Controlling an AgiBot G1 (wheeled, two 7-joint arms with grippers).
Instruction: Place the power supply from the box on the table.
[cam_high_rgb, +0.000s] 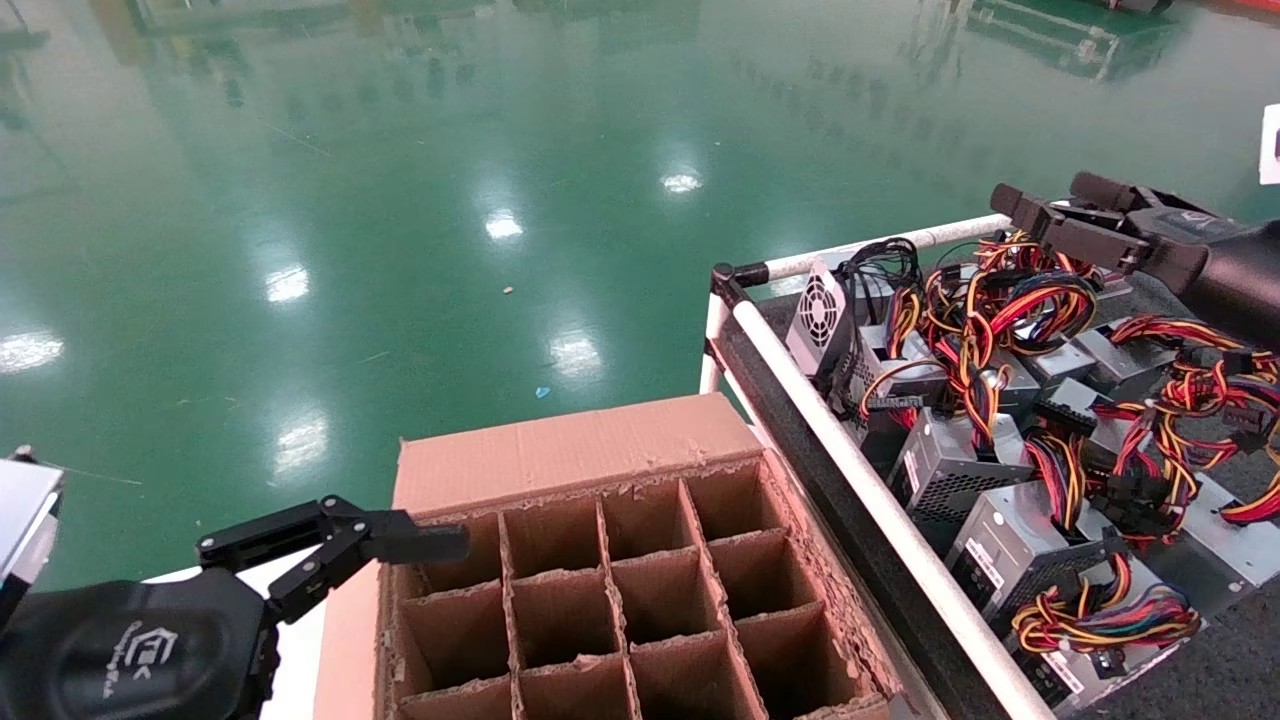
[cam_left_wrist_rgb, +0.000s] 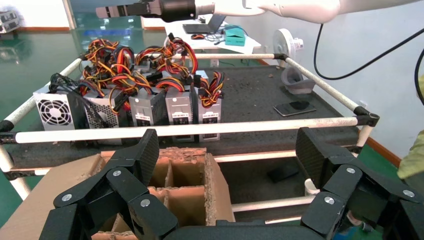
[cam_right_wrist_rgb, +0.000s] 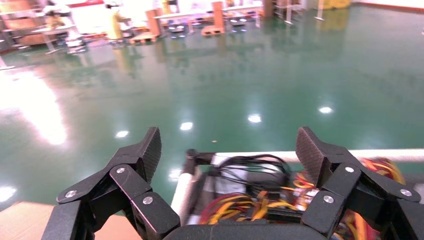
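Note:
The box (cam_high_rgb: 570, 445) stands low in the head view, and its cardboard cells that show hold nothing. Several power supplies (cam_high_rgb: 1010, 540) with red, yellow and black wires lie packed on the table (cam_high_rgb: 860, 480) to the right. My left gripper (cam_high_rgb: 400, 560) is open at the box's far left corner. In the left wrist view the left gripper (cam_left_wrist_rgb: 227, 150) is empty, with the box (cam_left_wrist_rgb: 187, 172) under one finger. My right gripper (cam_high_rgb: 1040, 190) hovers above the table's far side. The right wrist view shows it (cam_right_wrist_rgb: 227, 145) open and empty over wires (cam_right_wrist_rgb: 250, 175).
A dark phone (cam_left_wrist_rgb: 295, 107) and a grey ring-shaped object (cam_left_wrist_rgb: 295, 80) lie on the table's bare felt (cam_left_wrist_rgb: 250, 95) beyond the power supplies. White rails (cam_left_wrist_rgb: 190, 129) frame the table. Green floor (cam_high_rgb: 400, 200) surrounds the box and the table.

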